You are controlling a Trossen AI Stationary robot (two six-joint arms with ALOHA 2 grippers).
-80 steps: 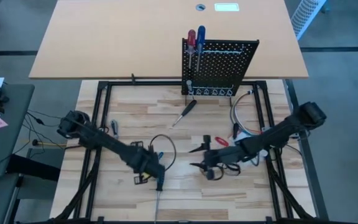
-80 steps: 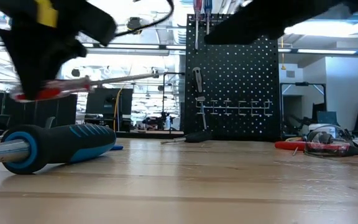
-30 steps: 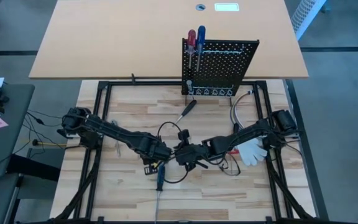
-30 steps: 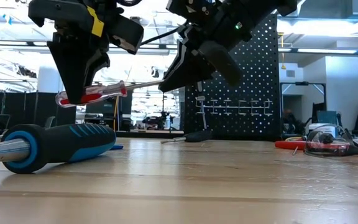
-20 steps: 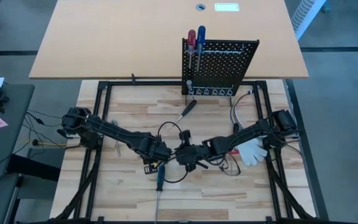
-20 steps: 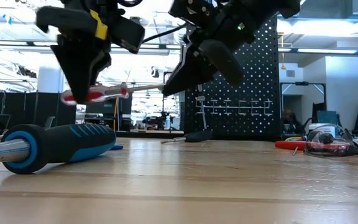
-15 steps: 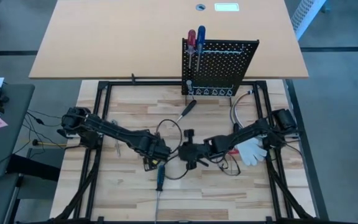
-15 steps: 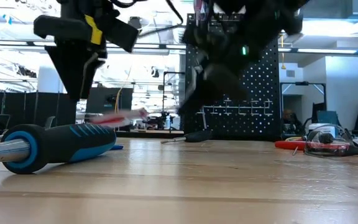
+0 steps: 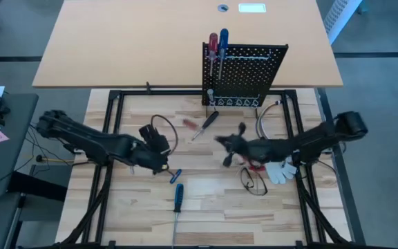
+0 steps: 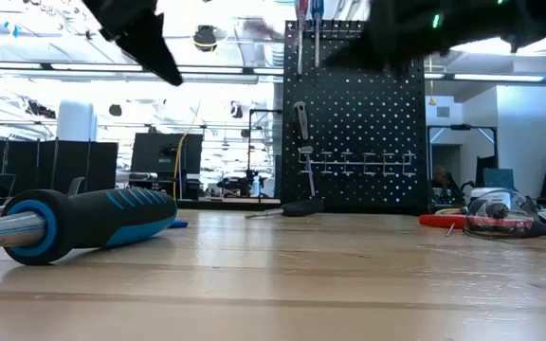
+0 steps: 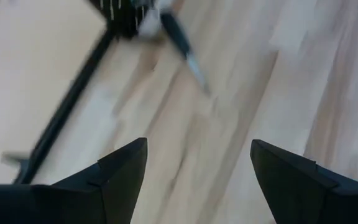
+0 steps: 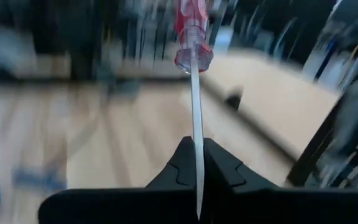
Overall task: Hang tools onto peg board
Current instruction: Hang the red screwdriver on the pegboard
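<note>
Just in front of the peg board [image 9: 244, 75], the right gripper [image 12: 196, 163] pinches a red-handled screwdriver [image 12: 192, 28] by its shaft – handle free, presumably for hanging – while the left gripper [image 11: 197, 163], empty and spread wide, sits farther off to the board's left

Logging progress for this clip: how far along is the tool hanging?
Done: red and blue screwdrivers hang on the peg board. In hand: the right gripper pinches a red-handled screwdriver by its shaft; the left gripper is open and empty. Left: the black screwdriver and blue-handled screwdriver lie on the table.
</note>
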